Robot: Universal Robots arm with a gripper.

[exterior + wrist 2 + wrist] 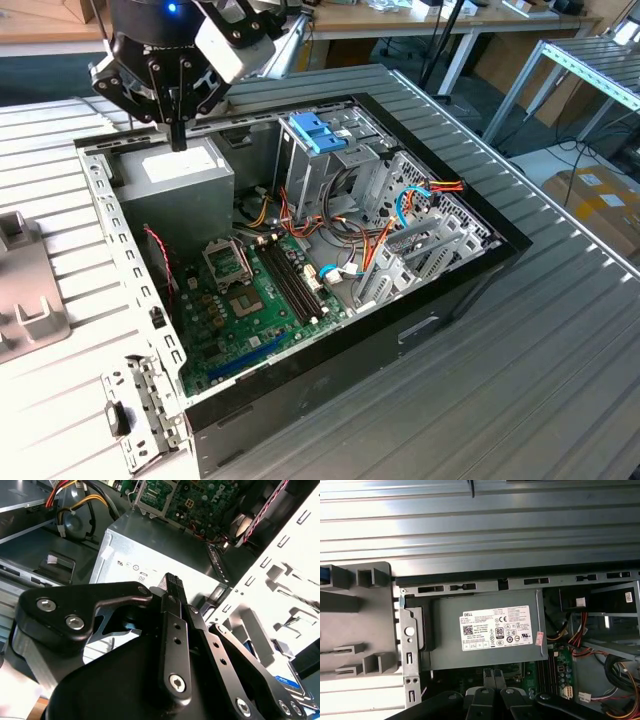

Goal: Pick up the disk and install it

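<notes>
**Exterior view:** the gripper (178,138) is hanging point-down over the grey power-supply box (185,180) in a corner of the open computer case (440,300). Its tip is sitting just above the lid, and I cannot tell whether it is touching. The jaws are standing pressed together as one narrow post and are carrying nothing. The pale blue latch (318,130) on the drive cage is lying well apart, towards the exterior view's right. A grey holder (30,300) is resting outside the case on the exterior view's left, beyond the perforated side wall (110,230).

**Second wrist view:** the jaws are meeting at a ribbed tip with nothing between them, and the power-supply box is lying beneath. Past the perforated side wall a silver plate edged in bright blue is peeping out, and I am judging it to be the disk (286,674).

**First wrist view:** the grey holder is sitting just beside the case, and a sliver of bright blue is showing at its end away from the case.

**Finding:** the disk is lying across the side wall from the jaws, on the holder side. Too little of it is showing to tell its long axis
</notes>
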